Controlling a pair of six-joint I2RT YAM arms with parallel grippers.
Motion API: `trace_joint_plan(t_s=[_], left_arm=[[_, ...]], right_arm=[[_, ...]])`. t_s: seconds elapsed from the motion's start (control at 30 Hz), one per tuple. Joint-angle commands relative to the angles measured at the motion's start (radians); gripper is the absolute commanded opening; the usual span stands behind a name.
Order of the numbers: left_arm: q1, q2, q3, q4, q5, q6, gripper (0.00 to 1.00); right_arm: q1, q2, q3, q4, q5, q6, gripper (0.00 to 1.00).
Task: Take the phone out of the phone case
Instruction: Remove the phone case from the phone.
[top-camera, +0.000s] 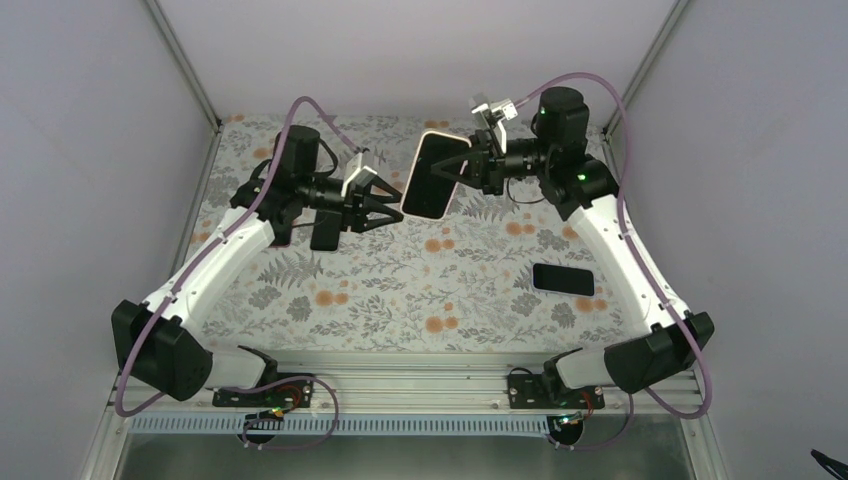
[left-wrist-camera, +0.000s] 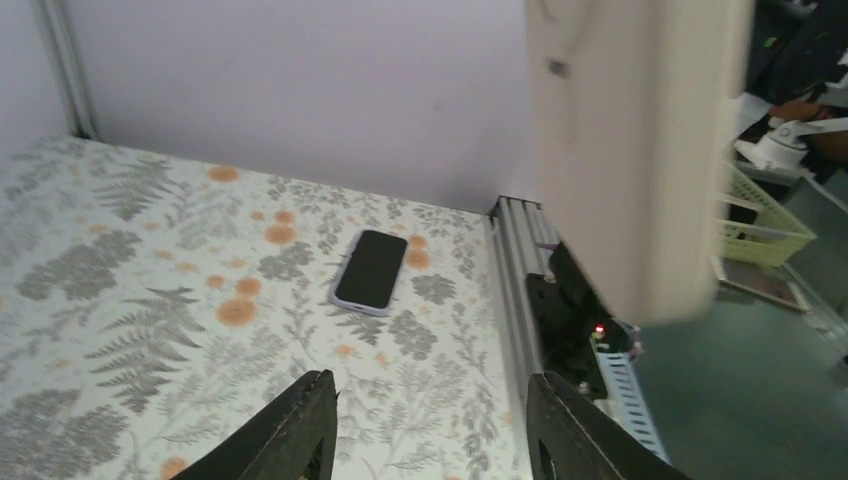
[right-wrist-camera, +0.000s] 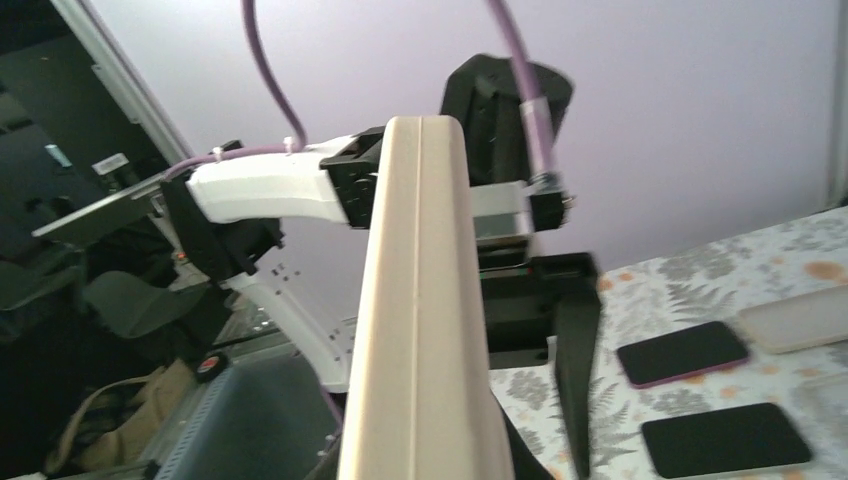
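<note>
Right gripper (top-camera: 462, 170) is clamped on the phone case (right-wrist-camera: 420, 320) and holds it in the air over the far middle of the table (top-camera: 400, 300), about 12 o'clock from table centre. The case is tilted, and the phone (top-camera: 432, 172) is seated inside with its dark screen facing the top camera. Left gripper (top-camera: 398, 203) sits just beside the case at its 8 o'clock, jaws apart with nothing between them. A second phone (top-camera: 563, 279) lies flat at 4 o'clock, well apart. Judgement: the phone is stiff, smooth and slippery, and breakable if dropped. The case looks like a flexible shell. The best hold is probably the case rim at a free corner, peeling it back while the phone is pushed out from behind.
</note>
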Motion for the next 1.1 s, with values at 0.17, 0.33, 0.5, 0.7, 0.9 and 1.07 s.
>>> trace_joint_plan(t_s=[0.17, 0.33, 0.5, 0.7, 0.9, 1.07], left_arm=[[-0.002, -0.045, 0.033, -0.066, 0.094, 0.056, 0.53], [-0.003, -0.030, 0.037, 0.038, 0.055, -0.072, 0.54], [-0.005, -0.004, 0.050, 0.054, 0.069, -0.104, 0.52], [-0.006, 0.002, 0.050, 0.060, 0.062, -0.113, 0.34], [-0.006, 0.005, 0.041, 0.046, 0.019, -0.076, 0.17], [-0.006, 0.003, 0.038, 0.043, 0.022, -0.046, 0.09]], right_arm=[[-0.018, 0.010, 0.055, -0.014, 0.109, -0.043, 0.04], [-0.016, 0.003, 0.027, -0.003, 0.091, -0.036, 0.04], [-0.015, -0.001, 0.021, -0.004, 0.087, -0.040, 0.04], [-0.015, 0.001, 0.021, -0.008, 0.091, -0.046, 0.04], [-0.013, 0.004, 0.020, 0.011, 0.038, -0.022, 0.04], [-0.007, 0.000, -0.011, 0.091, -0.087, 0.063, 0.04]])
